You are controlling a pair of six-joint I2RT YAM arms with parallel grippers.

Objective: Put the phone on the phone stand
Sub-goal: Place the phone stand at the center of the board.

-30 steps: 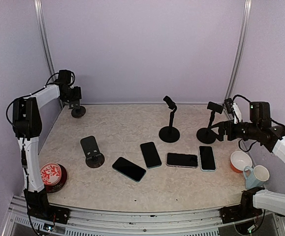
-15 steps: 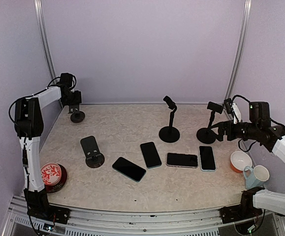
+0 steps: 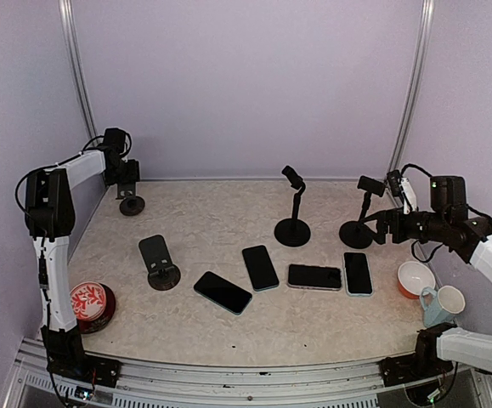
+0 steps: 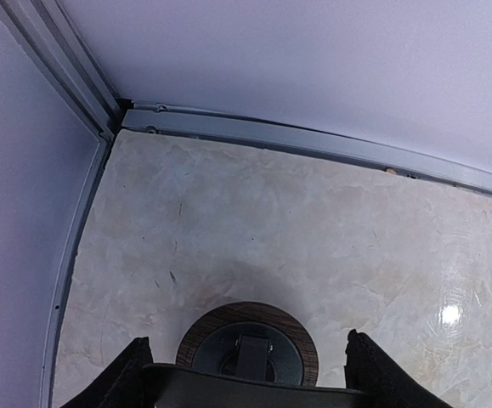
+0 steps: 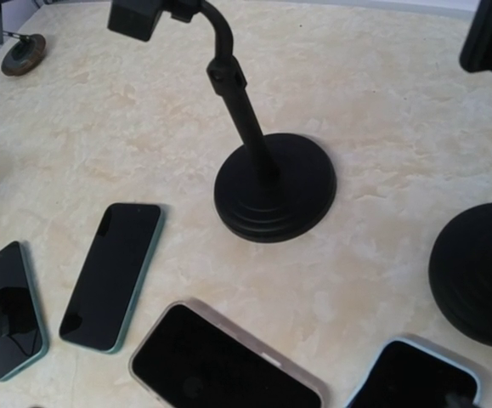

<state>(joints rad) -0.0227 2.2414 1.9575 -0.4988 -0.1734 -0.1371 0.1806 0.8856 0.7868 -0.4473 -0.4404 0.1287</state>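
Our left fingers [image 4: 135,374] pinch a stand [image 4: 246,344], right fingers [image 3: 381,228] spread; next we should set it down in the back left corner.

Four dark phones [image 3: 314,276] lie flat before an upright black phone stand [image 3: 293,230].

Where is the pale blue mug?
In the top view, the mug stands at the near right side, just beside the orange bowl.

Upright black phone stand [image 5: 274,194], dark-screened phone [image 5: 111,274] flat nearby
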